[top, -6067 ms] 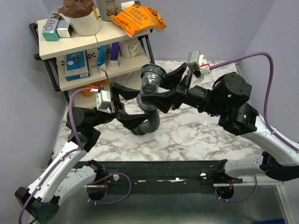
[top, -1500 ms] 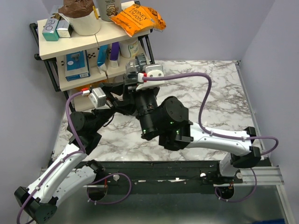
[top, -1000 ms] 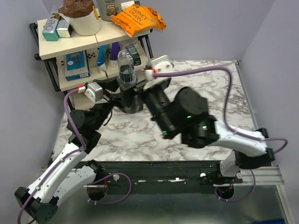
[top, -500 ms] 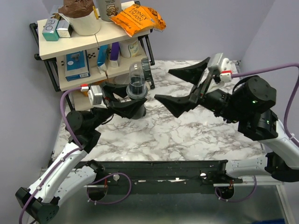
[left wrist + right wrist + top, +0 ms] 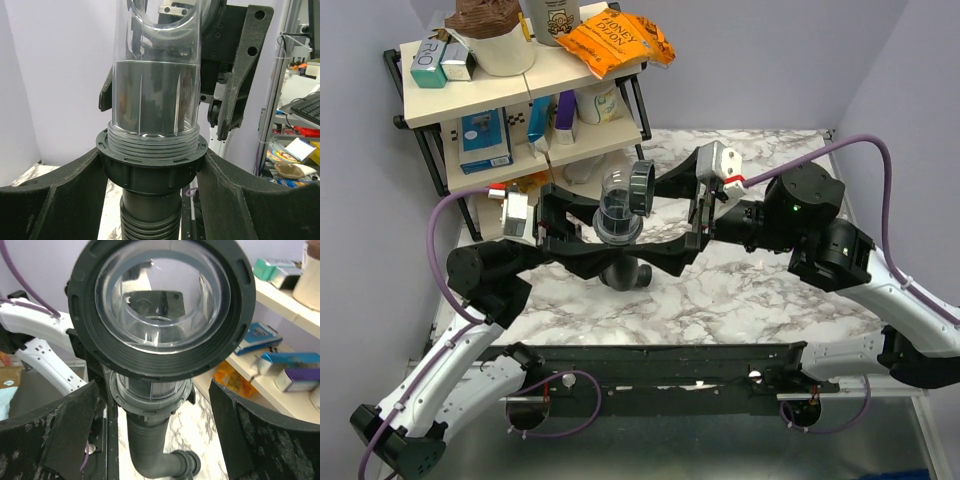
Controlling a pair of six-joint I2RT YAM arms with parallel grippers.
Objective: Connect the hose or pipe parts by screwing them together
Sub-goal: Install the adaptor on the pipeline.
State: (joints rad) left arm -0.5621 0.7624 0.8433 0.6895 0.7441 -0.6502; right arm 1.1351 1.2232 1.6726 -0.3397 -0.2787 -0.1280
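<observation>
Moved: right gripper (image 5: 648, 220) has swung in from the right, and its fingers now flank the clear fitting (image 5: 617, 195).
Left gripper (image 5: 152, 167): clamped on the collar (image 5: 152, 161) — fitting upright, left of centre over the table (image 5: 750, 300).
Right gripper state: jaws wide apart, clear of the fitting.
Ring nut (image 5: 80, 305): on the side mouth — facing right.
Ribbed hose (image 5: 145, 450): hangs below the collar.

A white marble surface (image 5: 720, 300) stands between lilac walls (image 5: 770, 60); a three-level shelf (image 5: 470, 96) fills the left corner.
</observation>
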